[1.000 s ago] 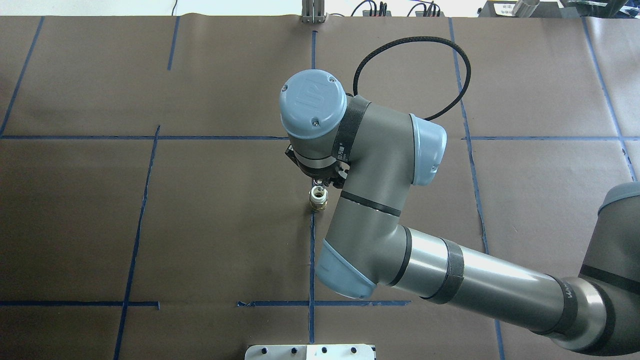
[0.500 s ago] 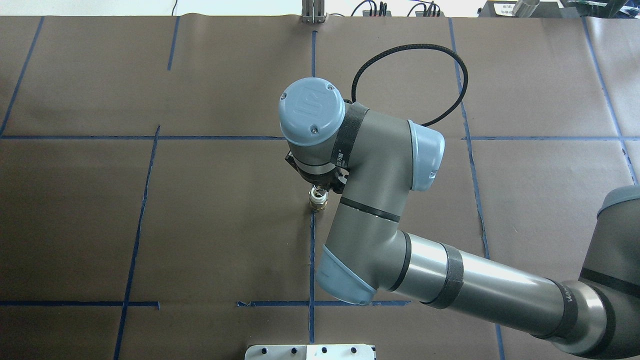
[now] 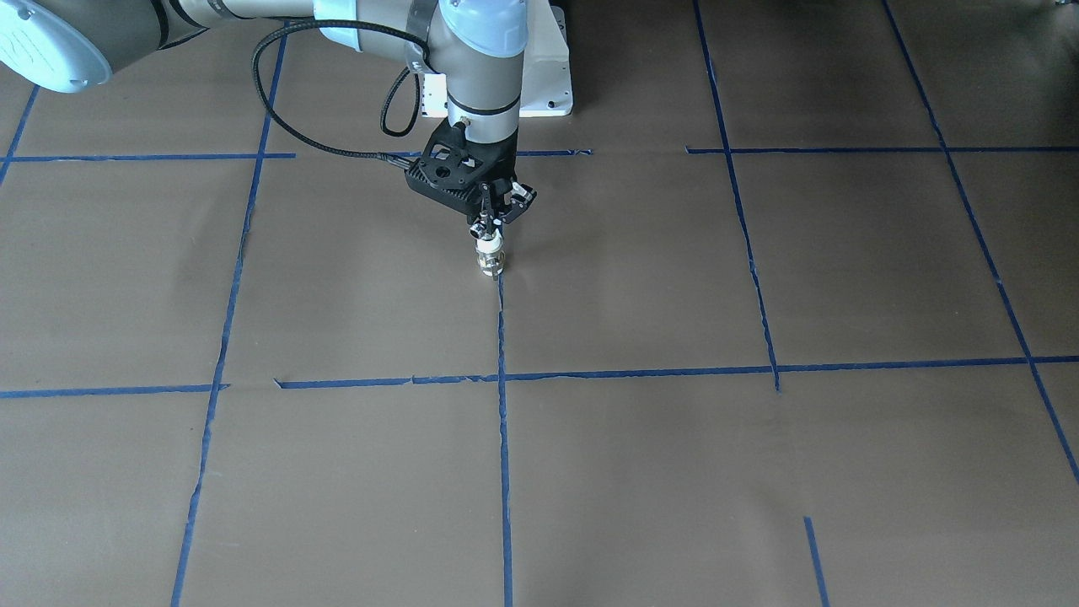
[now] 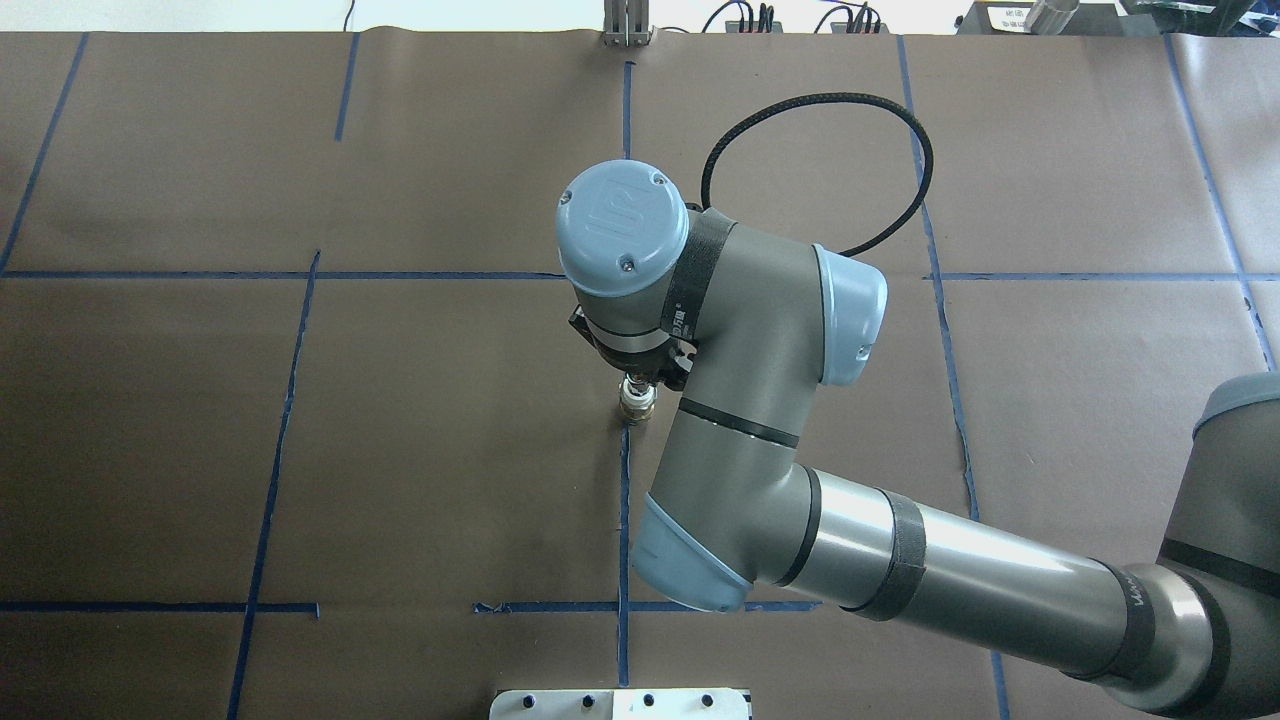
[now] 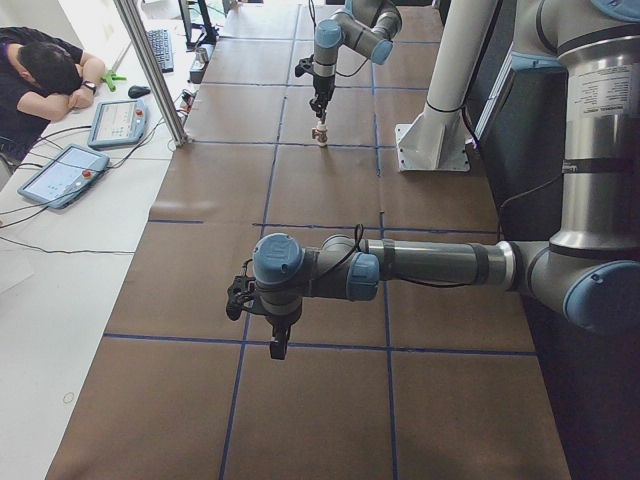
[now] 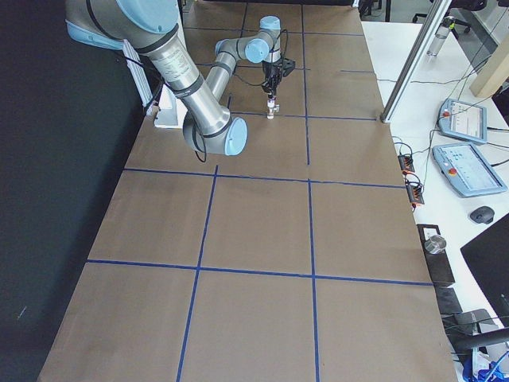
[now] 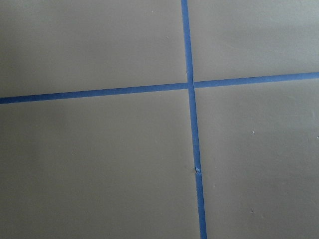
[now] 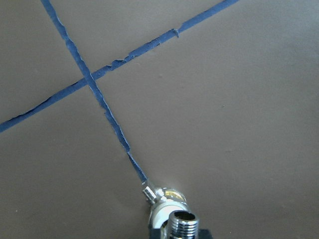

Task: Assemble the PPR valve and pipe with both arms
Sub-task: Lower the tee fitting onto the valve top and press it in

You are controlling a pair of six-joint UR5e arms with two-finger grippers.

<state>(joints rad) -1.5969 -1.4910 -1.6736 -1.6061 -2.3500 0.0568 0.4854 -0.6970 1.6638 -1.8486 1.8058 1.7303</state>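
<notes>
Even, bright overhead light; soft shadows; frames sharp; little glare

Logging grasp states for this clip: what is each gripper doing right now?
Left gripper: cannot tell, seen only from the side.
Right gripper: over the valve top; clamped on a threaded metal part.

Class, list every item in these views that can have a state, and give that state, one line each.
valve: upright on the table, at the end of a blue tape line.
right gripper: down over the valve's top; closed on a threaded metal part.
left gripper: above the table, far from the valve; open or shut unclear.
</notes>
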